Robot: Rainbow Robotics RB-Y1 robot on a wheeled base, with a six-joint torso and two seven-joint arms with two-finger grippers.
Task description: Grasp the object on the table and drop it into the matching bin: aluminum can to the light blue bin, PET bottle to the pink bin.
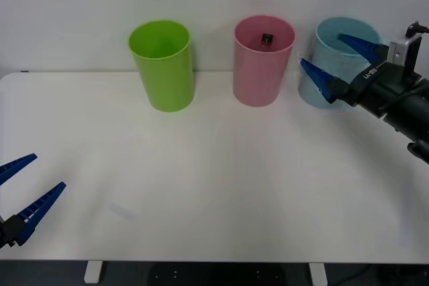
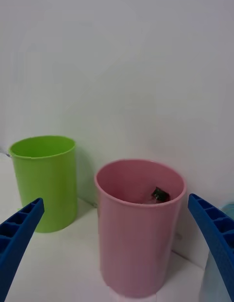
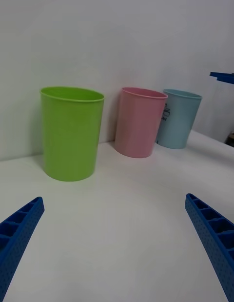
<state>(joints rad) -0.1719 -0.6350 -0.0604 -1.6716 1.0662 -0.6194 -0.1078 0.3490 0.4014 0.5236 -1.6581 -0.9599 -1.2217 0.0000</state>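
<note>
Right gripper (image 1: 333, 62) gapes above white table (image 1: 214, 192).

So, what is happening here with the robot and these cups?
The bottle already lies inside the pink bin, so the sorting looks done. The right gripper hangs with open jaws in front of the light blue bin, holding nothing. The left gripper waits open, high over the table at its near left corner.

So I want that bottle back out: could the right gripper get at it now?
Probably not easily. The bottle lies down inside the pink bin, and the open right gripper is in front of the blue bin beside it.
</note>
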